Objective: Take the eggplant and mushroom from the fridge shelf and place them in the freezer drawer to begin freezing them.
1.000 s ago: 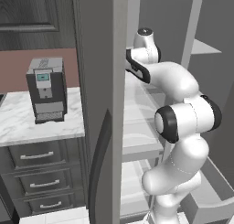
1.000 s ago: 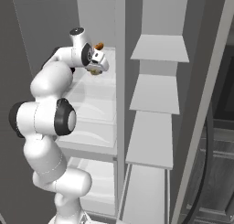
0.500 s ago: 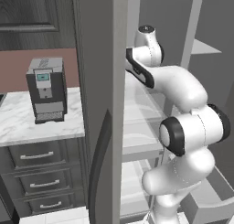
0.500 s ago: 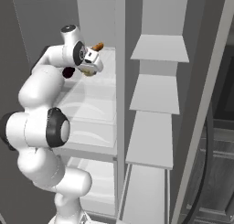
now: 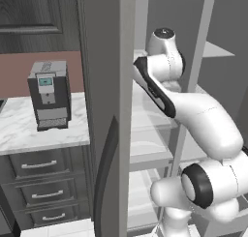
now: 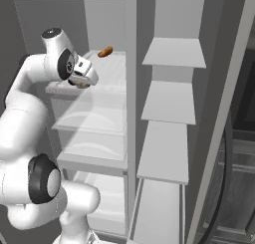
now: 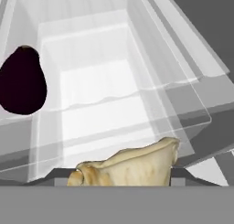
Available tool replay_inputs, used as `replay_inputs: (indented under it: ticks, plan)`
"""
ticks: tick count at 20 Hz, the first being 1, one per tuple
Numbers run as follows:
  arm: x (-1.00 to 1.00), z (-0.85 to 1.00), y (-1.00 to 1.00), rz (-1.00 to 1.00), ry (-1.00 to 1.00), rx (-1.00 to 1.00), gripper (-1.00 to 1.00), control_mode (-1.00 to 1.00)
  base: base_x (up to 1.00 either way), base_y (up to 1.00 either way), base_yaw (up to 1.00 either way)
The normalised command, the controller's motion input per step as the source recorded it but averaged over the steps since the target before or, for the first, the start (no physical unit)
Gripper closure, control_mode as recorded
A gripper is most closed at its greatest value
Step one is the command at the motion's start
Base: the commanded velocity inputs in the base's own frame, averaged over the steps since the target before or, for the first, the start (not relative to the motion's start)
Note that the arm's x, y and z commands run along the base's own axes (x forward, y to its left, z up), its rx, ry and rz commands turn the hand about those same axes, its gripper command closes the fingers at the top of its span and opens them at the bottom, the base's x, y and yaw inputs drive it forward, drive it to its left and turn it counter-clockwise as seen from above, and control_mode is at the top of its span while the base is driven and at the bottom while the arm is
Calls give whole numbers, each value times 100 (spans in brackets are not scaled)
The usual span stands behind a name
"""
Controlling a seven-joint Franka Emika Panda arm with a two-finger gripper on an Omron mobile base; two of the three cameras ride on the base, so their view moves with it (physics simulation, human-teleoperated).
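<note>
Inside open fridge, gripper (image 6: 83, 81) clamped on mushroom (image 7: 125, 166), dark eggplant (image 7: 22, 87) on white shelf (image 6: 117, 76) beside it

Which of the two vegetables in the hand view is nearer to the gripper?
The pale tan mushroom: it sits right at the gripper, apparently held. The dark, almost black eggplant lies farther off, at that view's left.

A dark coffee machine (image 5: 48, 94) is seen upright on the marble desk (image 5: 29, 129). Below it, dark cabinet drawers (image 5: 41, 182) with silver bar handles are stacked. A small orange-brown item (image 6: 105, 52) is seen on the top fridge shelf (image 6: 112, 73).
</note>
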Motion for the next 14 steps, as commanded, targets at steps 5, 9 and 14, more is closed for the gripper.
replay_inputs:
  ticks: [5,9,14]
  plan:
    - [-100,-9,-4,0,-9,24,100,-100,0,0,0]
    - [-88,-14,-2,0,-2,8,100,-100,0,0,0]
    - [-2,0,0,0,0,0,100,-100,0,0,0]
